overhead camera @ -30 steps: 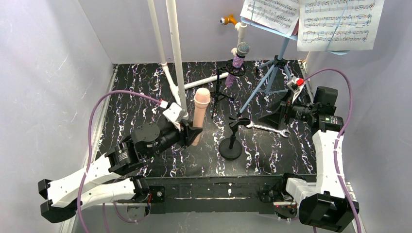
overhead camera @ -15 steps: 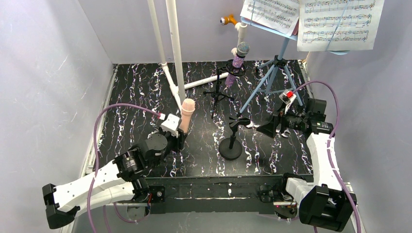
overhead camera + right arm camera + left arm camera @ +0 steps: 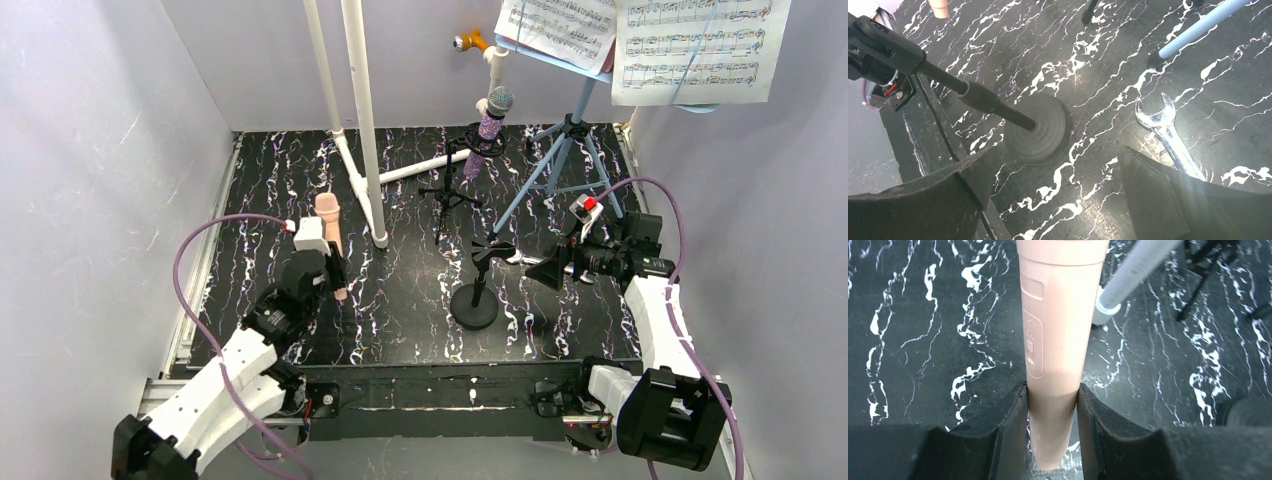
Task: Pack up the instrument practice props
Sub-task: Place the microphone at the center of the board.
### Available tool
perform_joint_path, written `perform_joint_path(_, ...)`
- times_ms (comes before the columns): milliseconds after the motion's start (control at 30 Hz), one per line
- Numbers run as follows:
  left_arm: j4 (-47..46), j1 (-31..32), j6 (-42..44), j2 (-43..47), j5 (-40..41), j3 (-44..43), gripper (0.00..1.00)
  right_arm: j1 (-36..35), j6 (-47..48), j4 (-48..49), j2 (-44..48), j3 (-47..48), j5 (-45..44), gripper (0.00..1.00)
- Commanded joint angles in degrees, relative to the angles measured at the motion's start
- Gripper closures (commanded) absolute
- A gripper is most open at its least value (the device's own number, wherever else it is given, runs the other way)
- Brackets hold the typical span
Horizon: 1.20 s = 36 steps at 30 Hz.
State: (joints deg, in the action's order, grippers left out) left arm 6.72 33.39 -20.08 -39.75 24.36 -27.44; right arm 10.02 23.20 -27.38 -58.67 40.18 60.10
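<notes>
Desk: your black, white-veined marbled desk (image 3: 270,190) carries every prop.
Pipes: the tall white plastic pipes (image 3: 360,110) stand at centre-left. They are not yours to pack.
Music rack: the light-blue perforated music rack on tripod legs (image 3: 565,150) stands at the far right, untouched.
Pages: the printed sheet-music pages (image 3: 695,45) rest on that rack.
Holder: the black round-base holder (image 3: 475,300) stands upright at centre.
Tripod: the black mic tripod (image 3: 447,195) stands behind it and cradles the purple glitter microphone (image 3: 488,125).
Peach microphone: the smooth peach plastic microphone (image 3: 1058,340) is upright over the desk's left half, left of the pipes.
Left fingers: your left fingers (image 3: 998,440) are clamped on its lower handle. You are probably setting it down on the desk.
Right fingers: your right fingers (image 3: 923,200) are spread wide and empty, well above the desk, right of the holder.
Wrench: the silver open-ended wrench (image 3: 1168,135) lies below your right fingers, so avoid it.
Next: no container shows. Set down the peach microphone, then close on the holder's stem.
</notes>
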Motion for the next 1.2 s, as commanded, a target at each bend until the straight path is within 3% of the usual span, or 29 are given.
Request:
perform_joint_path(0, -5.77, -9.63, -4.35, -7.07, -9.50, -2.38, 1.00, 0.26, 1.23, 2.85, -0.19, -0.40, -0.07, 0.02)
perform_joint_path(200, -7.15, -23.28, -10.36, -25.23, -21.60, -11.92, 1.00, 0.26, 1.79, 2.46, 0.01, -0.19, -0.20, 0.02)
perform_joint_path(400, 0.03, -29.64, -11.59, -43.26, -29.37, -26.47, 1.00, 0.17, 2.68, 1.81, 0.12, -0.06, 0.02, 0.02)
perform_joint_path(767, 14.84, -33.30, -8.85, -67.12, -34.64, -51.30, 0.99, 0.09, 3.14, 1.62, 0.23, -0.09, 0.53, 0.02)
perform_joint_path(1167, 25.13, -33.30, -12.09, -80.46, -34.49, -66.05, 0.78, 0.17, 3.28, 1.80, 0.11, -0.26, 0.03, 0.02)
